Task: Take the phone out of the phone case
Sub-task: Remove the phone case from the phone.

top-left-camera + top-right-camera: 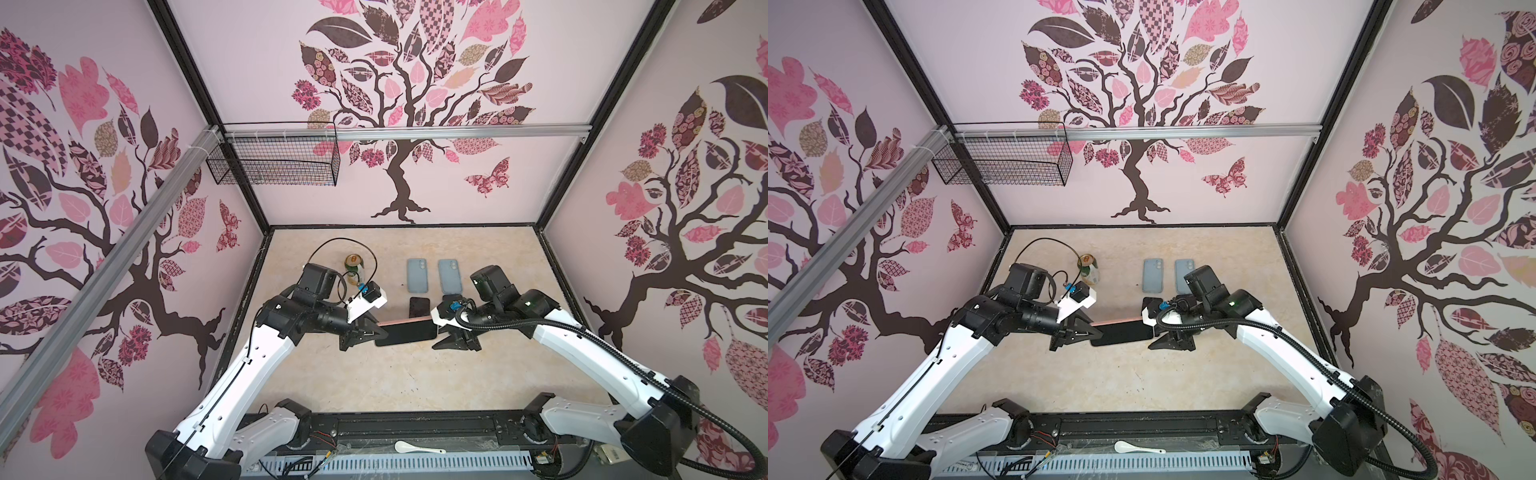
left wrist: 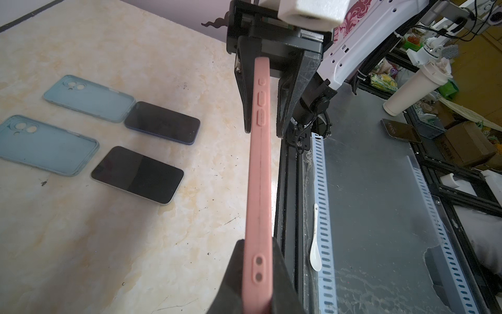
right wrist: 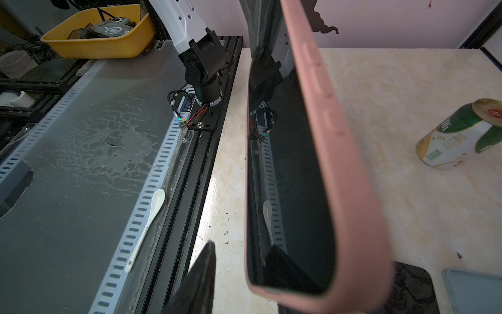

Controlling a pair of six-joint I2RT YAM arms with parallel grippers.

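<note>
Pink silicone phone case point(image 2: 258, 176) with the black phone point(image 3: 293, 176) seated inside it is held up on its long edge over the middle of the marble-look worktop point(image 1: 374, 386). It runs left to right between the two arms, screen facing the near side, and seems clear of the surface. The left gripper point(image 1: 376, 331) is clamped tight on the left end of the case. The right gripper point(image 1: 436, 334) is part open and straddles the right end: its screen-side finger stands off the glass with a clear gap, and I cannot tell whether the back-side finger touches. Far of this lie two empty pale blue cases point(image 1: 417, 275) and two bare black phones point(image 2: 137, 174), with a dented green and white can point(image 3: 459, 136) far left. As for the step, the phone is not out yet and the case rim wraps it all round, so this looks like bracing before the peel. Next the right gripper probably has to catch the pink lip at its corner, or pinch the phone itself, and bend the rim back while the left keeps its hold. The risk is the phone popping free and dropping.
</note>
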